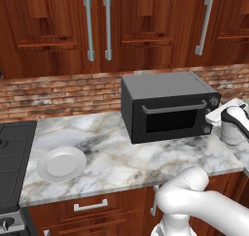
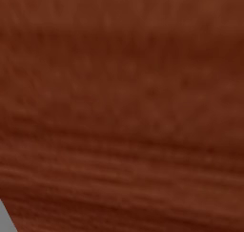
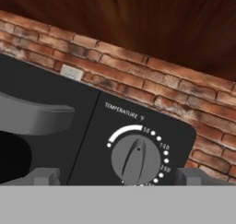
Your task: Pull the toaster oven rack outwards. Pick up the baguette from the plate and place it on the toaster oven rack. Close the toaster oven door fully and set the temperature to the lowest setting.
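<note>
the toaster oven (image 1: 168, 106) sits on the marble counter (image 1: 121, 157) against the brick wall (image 1: 58, 96), its long side running along the wall and its front facing out toward the robot. the toaster oven door (image 1: 170, 116) stands shut, its silver handle (image 1: 174, 109) lying level across the top of the dark window. the plate (image 1: 61, 163) rests well apart to the oven's left, near the counter's front edge and beside the stove (image 1: 12, 157); it looks bare.

the hand view shows what the left base view cannot: the temperature knob (image 3: 137, 159) close up, its pointer aimed roughly toward the top of the dial, a little right of it, with a white arc and printed numbers around it. the gripper (image 3: 117, 177) faces this knob with the finger tips (image 3: 44, 176) spread wide to either side, touching nothing. in the left base view the hand (image 1: 233, 121) hangs at the oven's right end by the knobs. the right base view gives blurred brown wood.
</note>
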Robot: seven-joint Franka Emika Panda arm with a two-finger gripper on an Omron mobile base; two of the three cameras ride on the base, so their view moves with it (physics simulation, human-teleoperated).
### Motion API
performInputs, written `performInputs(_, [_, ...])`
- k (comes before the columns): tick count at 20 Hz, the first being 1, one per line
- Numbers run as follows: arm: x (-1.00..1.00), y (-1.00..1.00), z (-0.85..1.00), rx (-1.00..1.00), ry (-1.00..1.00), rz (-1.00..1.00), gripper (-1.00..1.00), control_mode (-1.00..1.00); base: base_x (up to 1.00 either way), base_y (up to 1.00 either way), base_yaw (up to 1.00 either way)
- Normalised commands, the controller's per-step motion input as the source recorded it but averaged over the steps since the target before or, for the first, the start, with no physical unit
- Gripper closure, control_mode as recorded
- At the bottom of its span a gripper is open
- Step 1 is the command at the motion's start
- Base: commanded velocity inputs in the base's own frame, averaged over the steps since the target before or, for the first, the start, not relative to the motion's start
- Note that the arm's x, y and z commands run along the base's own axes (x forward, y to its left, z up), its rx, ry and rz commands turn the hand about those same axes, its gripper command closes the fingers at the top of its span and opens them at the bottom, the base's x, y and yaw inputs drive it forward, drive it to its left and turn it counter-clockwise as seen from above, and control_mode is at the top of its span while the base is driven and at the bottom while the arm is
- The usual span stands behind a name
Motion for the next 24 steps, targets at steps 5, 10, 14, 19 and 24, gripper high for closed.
performInputs(5, [0.03,0.0,0.04,0.0,0.0,-0.02,-1.0,-1.0,0.0,0.0,0.0])
performInputs(10, [0.02,-0.01,0.13,0.0,0.0,-0.03,-1.0,-1.0,0.0,0.0,0.0])
performInputs(14, [0.01,-0.02,0.07,0.0,0.0,-0.04,-1.0,-1.0,0.0,0.0,0.0])
performInputs(19, [0.05,-0.04,0.0,0.0,0.0,-0.03,-1.0,-1.0,0.0,0.0,0.0])
performInputs(24, [0.1,-0.01,0.0,0.0,0.0,-0.01,-1.0,-1.0,0.0,0.0,0.0])
